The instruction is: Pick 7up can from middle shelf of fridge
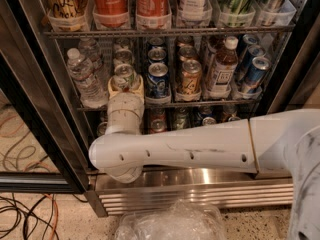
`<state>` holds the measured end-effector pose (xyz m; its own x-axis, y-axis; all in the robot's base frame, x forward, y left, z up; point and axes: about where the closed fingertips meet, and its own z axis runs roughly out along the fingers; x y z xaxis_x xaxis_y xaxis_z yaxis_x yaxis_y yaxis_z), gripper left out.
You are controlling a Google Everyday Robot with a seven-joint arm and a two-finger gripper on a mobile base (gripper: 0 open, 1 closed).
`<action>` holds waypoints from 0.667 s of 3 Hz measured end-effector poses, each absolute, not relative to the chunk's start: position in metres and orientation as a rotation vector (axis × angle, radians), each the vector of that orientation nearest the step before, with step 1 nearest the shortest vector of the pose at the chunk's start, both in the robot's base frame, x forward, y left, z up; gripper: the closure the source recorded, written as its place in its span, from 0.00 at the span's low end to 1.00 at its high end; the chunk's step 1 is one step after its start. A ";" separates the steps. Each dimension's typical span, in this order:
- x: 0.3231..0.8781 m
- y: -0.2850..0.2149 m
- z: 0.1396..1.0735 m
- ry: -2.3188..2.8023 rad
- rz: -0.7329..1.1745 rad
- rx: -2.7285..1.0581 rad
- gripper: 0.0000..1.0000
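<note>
the claw (125,88) is at the front of the middle shelf (200,104) of the fridge (200,181), right up against the lower part of the 7up can (124,75). the can stands upright in its lane between a water bottle (82,79) and a blue can (158,79), and the claw is clenched on it. if the hold is loose or low, the can could slip or tip on the way out, and a crooked pull could catch the front rail or knock either close neighbour.
</note>
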<state>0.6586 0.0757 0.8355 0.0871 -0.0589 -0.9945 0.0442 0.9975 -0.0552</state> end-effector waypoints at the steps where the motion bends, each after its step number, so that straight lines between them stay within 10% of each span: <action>1: 0.649 0.076 0.862 1.438 -0.056 -0.037 1.00; 2: 0.635 0.082 0.889 1.423 -0.018 -0.078 1.00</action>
<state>0.6349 0.0820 0.8888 0.1476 -0.0594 -0.9873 -0.0340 0.9973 -0.0651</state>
